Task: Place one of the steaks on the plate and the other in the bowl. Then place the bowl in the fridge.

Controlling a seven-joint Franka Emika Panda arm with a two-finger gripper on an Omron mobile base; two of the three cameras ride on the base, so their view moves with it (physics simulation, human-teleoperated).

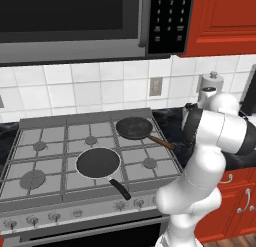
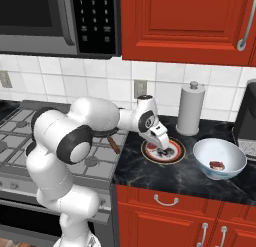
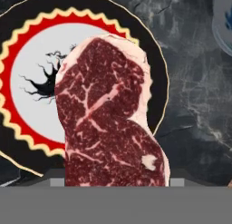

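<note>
The arm [image 2: 100, 118] reaches over the counter [image 2: 165, 176] so its gripper [image 2: 162, 152], clamped on a steak [image 3: 108, 123], hangs just above the plate [image 2: 176, 152], while the bowl [image 2: 220, 158] beside it already holds the other steak [image 2: 217, 165].

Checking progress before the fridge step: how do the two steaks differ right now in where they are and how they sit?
The steak in the bowl lies flat and free on the bowl's bottom. The steak at the pincer hangs above the plate, not yet resting on it, and seems gripped by the pincer, whose fingertips it hides. Both are dark red with pale marbling.
</note>
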